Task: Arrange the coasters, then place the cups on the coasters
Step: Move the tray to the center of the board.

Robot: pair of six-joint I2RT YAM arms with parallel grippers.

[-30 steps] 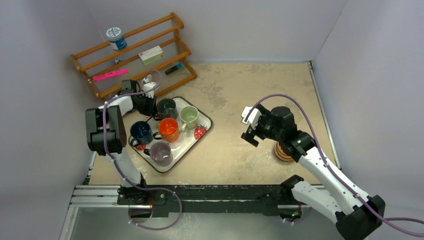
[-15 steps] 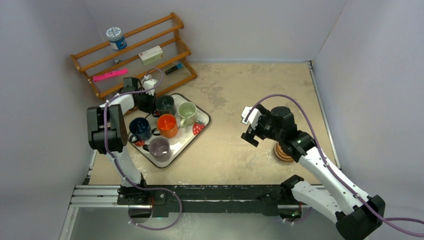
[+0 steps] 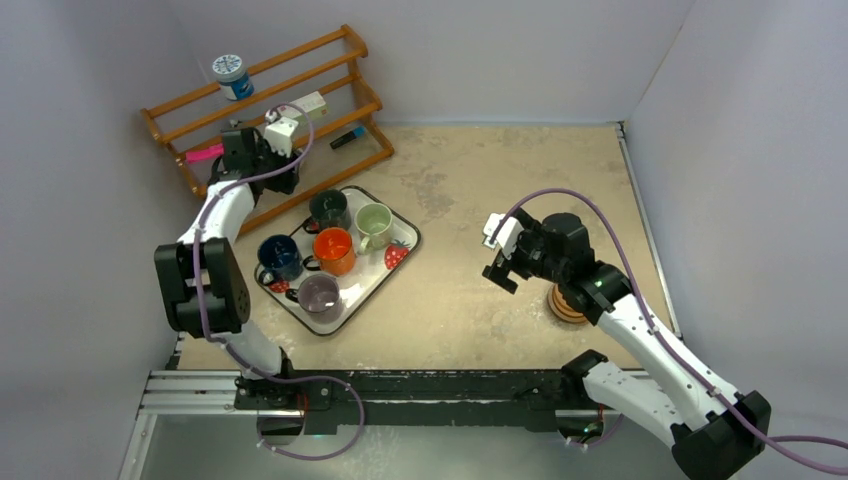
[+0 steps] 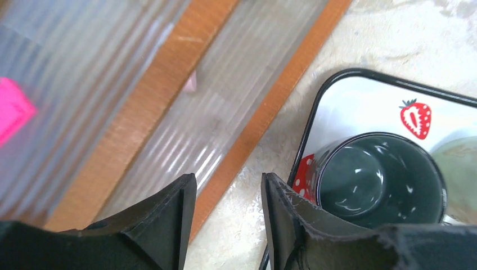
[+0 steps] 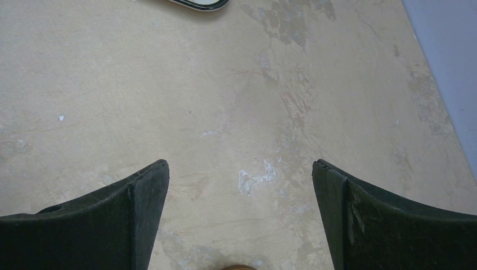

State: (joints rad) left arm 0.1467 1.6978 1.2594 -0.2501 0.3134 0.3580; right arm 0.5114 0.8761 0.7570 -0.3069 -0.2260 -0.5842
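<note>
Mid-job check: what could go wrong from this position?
1. The left fingers hang empty close to the orange-brown wooden rack; a careless swing could strike its rail.
2. All five mugs sit crowded on the white strawberry-print tray, so reaching for the dark grey-green mug may bump its neighbours.
3. The round brown coasters lie in one stack, partly hidden under the right forearm, which makes a clean grasp harder.

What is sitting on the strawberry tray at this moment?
Five stand on the tray: dark grey-green cup, pale green cup, orange cup, dark blue cup, purple-grey cup. The tray surface beneath each is covered, so anything under them cannot be seen.
</note>
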